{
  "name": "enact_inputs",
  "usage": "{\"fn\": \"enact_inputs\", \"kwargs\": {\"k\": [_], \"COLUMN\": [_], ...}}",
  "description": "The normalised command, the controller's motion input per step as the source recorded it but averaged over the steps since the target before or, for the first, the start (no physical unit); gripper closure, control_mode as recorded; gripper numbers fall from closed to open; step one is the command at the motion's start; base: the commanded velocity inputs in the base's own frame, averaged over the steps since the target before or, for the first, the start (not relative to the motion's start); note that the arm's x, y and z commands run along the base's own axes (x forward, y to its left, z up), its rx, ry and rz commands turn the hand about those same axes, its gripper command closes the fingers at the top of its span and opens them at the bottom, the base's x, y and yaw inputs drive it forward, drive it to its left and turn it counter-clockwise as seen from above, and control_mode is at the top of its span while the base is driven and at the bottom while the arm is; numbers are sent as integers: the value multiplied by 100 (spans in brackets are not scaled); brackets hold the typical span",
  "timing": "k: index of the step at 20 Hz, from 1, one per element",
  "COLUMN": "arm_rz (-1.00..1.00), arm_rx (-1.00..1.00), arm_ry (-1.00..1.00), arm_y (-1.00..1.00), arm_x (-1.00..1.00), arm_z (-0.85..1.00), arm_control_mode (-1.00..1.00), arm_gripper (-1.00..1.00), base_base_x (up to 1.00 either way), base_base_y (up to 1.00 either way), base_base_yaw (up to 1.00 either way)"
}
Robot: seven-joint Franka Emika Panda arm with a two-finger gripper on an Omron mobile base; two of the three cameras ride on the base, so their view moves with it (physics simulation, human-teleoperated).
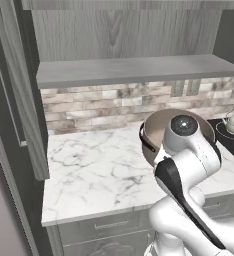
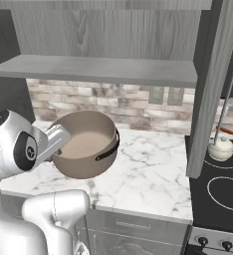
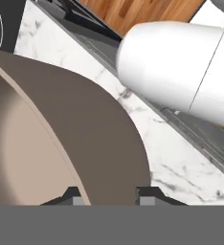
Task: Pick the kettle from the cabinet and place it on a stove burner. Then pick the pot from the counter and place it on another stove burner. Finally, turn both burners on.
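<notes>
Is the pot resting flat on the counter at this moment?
No, the pot is tilted and lifted above the counter, with its opening turned up and away from the wall.

Brick backsplash [image 1: 89, 107], wall outlets [image 2: 163, 95], stove knobs [image 2: 214, 243], wooden floor [image 3: 133, 14]

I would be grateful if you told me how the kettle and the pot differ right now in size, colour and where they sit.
The kettle is small and cream-white; the pot is far larger and taupe-brown. The kettle stands upright on a stove burner, while the pot is tilted, lifted clear of the counter, its rim between the gripper's fingers. The kettle has one tall arched handle, the pot a black loop handle on its side. Both are round cookware.
</notes>
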Motion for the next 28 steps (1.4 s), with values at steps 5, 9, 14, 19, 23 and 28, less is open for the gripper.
{"fn": "enact_inputs", "kwargs": {"k": [5,9,14,19,23,28], "arm_rz": [-2,-2,-3,-2,-1,0], "arm_rx": [0,0,0,0,0,0], "arm_ry": [-4,-4,-1,0,0,0], "arm_y": [-16,-14,-13,-8,-6,-6], "arm_x": [-36,-34,-31,-31,-24,-21], "arm_z": [24,28,30,23,18,18], "arm_control_mode": [-100,-100,-100,-100,-100,-100], "arm_gripper": [100,100,100,100,100,100], "base_base_x": [0,0,0,0,0,0], "base_base_y": [0,0,0,0,0,0], "base_base_yaw": [0,0,0,0,0,0]}}
